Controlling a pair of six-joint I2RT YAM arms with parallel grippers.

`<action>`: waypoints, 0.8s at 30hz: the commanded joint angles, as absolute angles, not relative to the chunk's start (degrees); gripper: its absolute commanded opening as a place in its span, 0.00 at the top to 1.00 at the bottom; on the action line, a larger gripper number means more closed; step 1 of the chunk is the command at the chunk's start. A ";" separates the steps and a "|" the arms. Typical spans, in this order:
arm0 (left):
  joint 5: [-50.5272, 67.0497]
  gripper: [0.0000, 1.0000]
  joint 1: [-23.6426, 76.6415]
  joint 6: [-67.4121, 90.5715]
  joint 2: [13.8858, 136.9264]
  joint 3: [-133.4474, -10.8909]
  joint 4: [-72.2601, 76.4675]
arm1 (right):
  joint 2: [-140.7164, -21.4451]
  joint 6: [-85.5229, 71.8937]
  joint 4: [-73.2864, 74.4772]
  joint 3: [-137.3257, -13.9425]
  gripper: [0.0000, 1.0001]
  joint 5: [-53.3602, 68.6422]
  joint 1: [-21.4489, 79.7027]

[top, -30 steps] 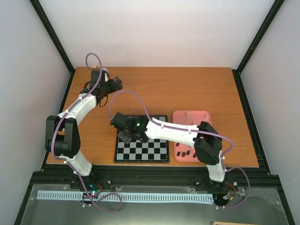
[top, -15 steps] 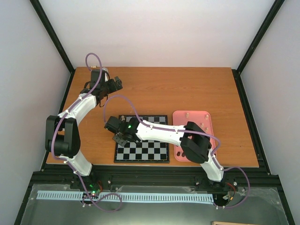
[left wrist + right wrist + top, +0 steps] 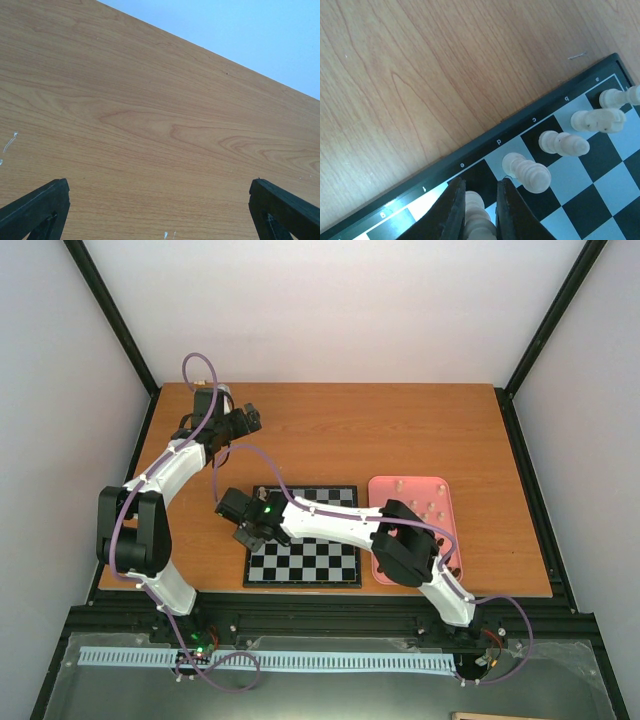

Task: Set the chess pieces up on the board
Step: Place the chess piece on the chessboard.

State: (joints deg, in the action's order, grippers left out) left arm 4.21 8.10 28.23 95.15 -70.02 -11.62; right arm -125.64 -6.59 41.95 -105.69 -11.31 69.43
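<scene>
One wooden table [image 3: 400, 430] — perhaps white walls [image 3: 330, 310]

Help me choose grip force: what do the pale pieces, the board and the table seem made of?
Pale pieces: probably turned wood or cream plastic, satin; ringed lathe-style profiles, no grain visible. Board: likely plastic or laminate, smooth and slightly glossy; a bright reflection near its edge. Table: wood or wood-look laminate, matte; clear grain swirls.

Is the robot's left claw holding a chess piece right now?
No, the left gripper is open, its fingers spread wide with only the bare wooden table between them.
</scene>
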 commanded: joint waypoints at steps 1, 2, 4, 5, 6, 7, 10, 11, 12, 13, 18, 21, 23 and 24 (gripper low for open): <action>3.58 0.00 7.82 27.51 95.81 -72.51 -11.60 | -126.96 -5.63 42.81 -107.62 0.94 -11.31 69.96; 3.58 0.00 7.80 27.55 95.85 -72.51 -11.60 | -127.12 -5.56 42.73 -107.74 0.94 -11.38 69.95; 3.59 0.00 7.82 27.47 95.68 -72.51 -11.60 | -127.34 -5.46 42.63 -107.76 0.94 -11.78 69.96; 3.56 0.00 7.82 27.43 95.65 -72.50 -11.60 | -127.49 -5.37 42.63 -107.83 0.93 -12.04 69.89; 3.55 0.00 7.82 27.42 95.63 -72.45 -11.60 | -127.59 -5.36 42.63 -107.85 0.93 -12.25 69.88; 3.52 0.00 7.87 27.42 95.64 -72.41 -11.60 | -127.61 -5.36 42.55 -107.86 0.93 -12.30 69.79; 3.52 0.00 7.83 27.43 95.66 -72.50 -11.60 | -127.83 -5.12 42.28 -107.95 0.93 -11.84 69.78; 3.50 0.00 7.82 27.47 95.74 -72.49 -11.60 | -127.92 -5.03 42.28 -107.99 0.93 -11.81 69.74; 3.56 0.00 7.82 27.47 95.72 -72.51 -11.60 | -128.00 -5.01 42.28 -108.07 0.93 -12.00 69.71; 3.52 0.00 7.82 27.43 95.71 -72.50 -11.55 | -128.05 -5.01 42.32 -108.10 0.93 -12.04 69.66; 3.51 0.00 7.83 27.42 95.84 -72.51 -11.51 | -128.36 -4.92 42.02 -107.95 0.93 -11.87 69.27; 3.47 0.00 7.82 27.42 95.87 -72.51 -11.43 | -128.58 -4.86 41.84 -107.94 0.93 -11.74 69.02; 3.41 0.00 7.83 27.42 95.93 -72.51 -11.35 | -128.69 -4.83 41.71 -107.95 0.93 -11.84 68.86; 3.50 0.00 7.82 27.41 95.94 -72.47 -11.38 | -128.83 -4.83 41.60 -107.89 0.93 -12.05 68.69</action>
